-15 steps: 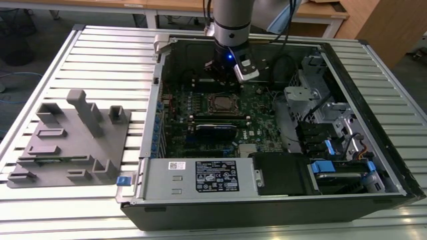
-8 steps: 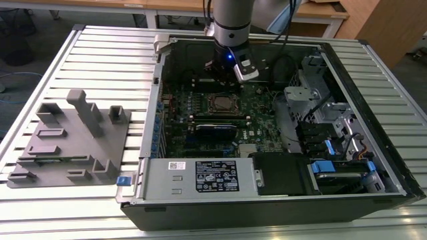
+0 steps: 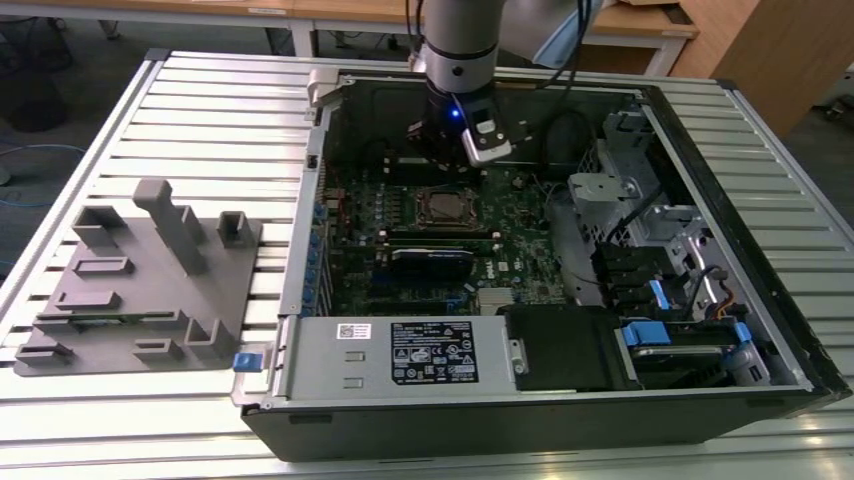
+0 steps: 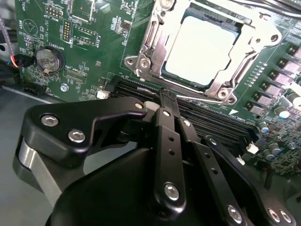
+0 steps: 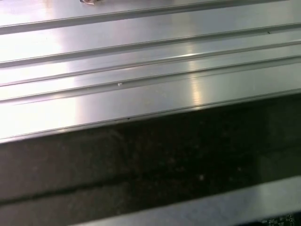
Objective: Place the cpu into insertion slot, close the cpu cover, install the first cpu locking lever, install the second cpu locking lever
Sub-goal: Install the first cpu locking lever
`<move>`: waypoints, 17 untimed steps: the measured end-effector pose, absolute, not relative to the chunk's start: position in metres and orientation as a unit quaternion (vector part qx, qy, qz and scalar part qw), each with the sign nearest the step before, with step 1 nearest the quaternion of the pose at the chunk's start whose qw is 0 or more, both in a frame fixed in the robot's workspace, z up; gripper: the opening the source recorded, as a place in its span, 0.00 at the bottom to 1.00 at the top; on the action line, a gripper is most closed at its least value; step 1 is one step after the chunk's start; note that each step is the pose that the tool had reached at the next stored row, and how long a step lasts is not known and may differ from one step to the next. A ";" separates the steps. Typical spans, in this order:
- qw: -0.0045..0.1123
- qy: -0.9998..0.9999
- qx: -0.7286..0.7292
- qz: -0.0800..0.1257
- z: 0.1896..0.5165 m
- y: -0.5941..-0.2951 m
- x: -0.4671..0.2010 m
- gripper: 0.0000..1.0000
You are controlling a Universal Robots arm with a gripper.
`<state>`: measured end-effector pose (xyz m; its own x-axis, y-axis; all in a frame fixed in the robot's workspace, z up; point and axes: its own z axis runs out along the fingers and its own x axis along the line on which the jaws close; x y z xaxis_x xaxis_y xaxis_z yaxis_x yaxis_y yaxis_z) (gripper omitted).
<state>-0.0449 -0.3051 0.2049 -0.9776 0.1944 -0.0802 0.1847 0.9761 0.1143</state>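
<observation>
A big black case lies open on the metal counter. Inside it sits a green board with lots of small parts. Next to the case, on the exterior view's left, there is a grey tray with little holders on it.

In the middle of the board is the slot. The cpu lies flat inside the slot, shiny side up. The cover is down over it (its silver frame goes all the way around the cpu and lets the face show through the hole).

The arm comes down into the case from above. The hand is low over the board, just beside the cover. Its two black fingers are pressed together with nothing between them. The tips point at the edge of the cover, right by the long black strips that run next to it. I cannot tell if the tips touch the board or the cover.

A round battery sits on the board, well apart from the hand
</observation>
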 end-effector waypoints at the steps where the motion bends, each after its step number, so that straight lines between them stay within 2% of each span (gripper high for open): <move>1: 0.046 0.993 0.097 0.053 0.205 -0.305 -0.045 0.11; 17: 0.048 0.988 0.134 0.052 0.204 -0.303 -0.046 0.11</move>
<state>-0.0461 -0.3028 0.2040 -0.9596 0.2694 -0.0816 0.2593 0.9588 0.1159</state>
